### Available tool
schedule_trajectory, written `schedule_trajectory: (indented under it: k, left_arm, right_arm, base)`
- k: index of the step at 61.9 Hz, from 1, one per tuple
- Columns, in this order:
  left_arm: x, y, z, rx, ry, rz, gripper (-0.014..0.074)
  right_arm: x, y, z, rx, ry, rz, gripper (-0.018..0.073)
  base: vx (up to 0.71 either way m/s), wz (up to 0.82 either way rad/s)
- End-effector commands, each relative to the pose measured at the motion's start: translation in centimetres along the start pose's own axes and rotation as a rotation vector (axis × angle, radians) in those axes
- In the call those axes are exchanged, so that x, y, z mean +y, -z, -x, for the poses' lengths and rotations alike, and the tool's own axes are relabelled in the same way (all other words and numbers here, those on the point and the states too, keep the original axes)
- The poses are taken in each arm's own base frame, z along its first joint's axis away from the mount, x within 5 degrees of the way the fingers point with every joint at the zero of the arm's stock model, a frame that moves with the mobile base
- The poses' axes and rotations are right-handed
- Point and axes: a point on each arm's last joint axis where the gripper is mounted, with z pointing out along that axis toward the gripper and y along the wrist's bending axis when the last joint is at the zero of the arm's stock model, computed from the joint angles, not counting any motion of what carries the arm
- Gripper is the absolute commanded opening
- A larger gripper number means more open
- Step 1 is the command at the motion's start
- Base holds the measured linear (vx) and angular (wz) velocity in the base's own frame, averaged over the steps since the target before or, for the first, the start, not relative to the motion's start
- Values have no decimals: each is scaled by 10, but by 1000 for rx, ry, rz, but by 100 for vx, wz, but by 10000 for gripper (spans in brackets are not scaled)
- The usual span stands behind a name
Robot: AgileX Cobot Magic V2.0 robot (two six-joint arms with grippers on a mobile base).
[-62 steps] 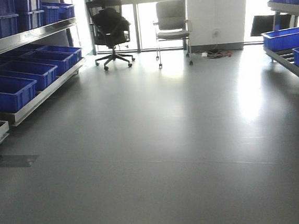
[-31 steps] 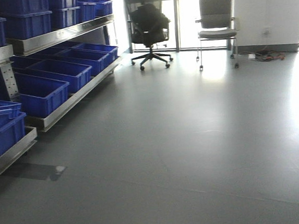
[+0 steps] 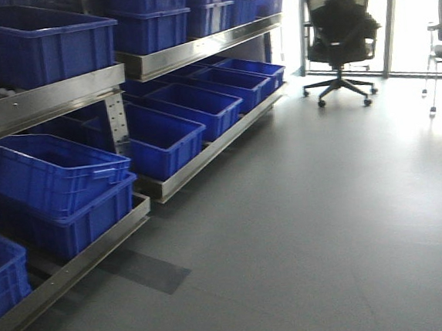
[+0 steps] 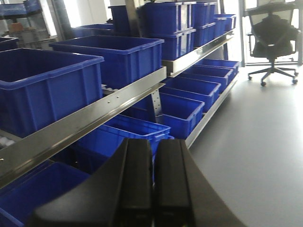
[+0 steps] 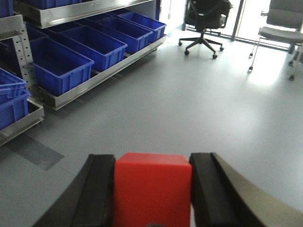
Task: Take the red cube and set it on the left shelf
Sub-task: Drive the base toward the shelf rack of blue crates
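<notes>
The tiered brushed-steel rack, with flat front rails, is the biggest thing I see. It stands ahead and to the left of my left pincer and runs away towards the bright windows. Large blue plastic crates sit in rows on its upper and lower tiers, some stacked. Smooth grey floor spreads ahead and to the right of both pincers, with a darker rectangular patch near the rack's lowest rail. Far ahead, past the rack's far end, stands a black mesh office chair on castors, and a grey chair with thin metal legs is to its right.

My left pincer's two black fingers lie closed against each other with nothing between them. My right pincer is clamped on the red cube, its black fingers pressing the cube's left and right faces. The cube hangs over bare floor, the rack well apart from it, ahead and to the left.
</notes>
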Motion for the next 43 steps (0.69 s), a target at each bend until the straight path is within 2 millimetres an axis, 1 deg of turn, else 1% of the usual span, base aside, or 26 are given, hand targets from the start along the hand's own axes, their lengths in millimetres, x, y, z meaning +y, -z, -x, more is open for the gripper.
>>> schedule_trajectory:
  k: [1, 20, 43]
  left_arm:
    - [0, -1, 1, -64, 5, 4, 106]
    - [0, -1, 1, -64, 5, 4, 106]
    - [0, -1, 1, -64, 5, 4, 106]
  right_arm:
    - [2, 1, 15, -88, 25, 19, 57]
    - [2, 1, 15, -88, 25, 19, 57]
    - [2, 1, 15, -88, 25, 19, 57]
  base:
    - [52, 50]
    - [49, 56]
    - [43, 68]
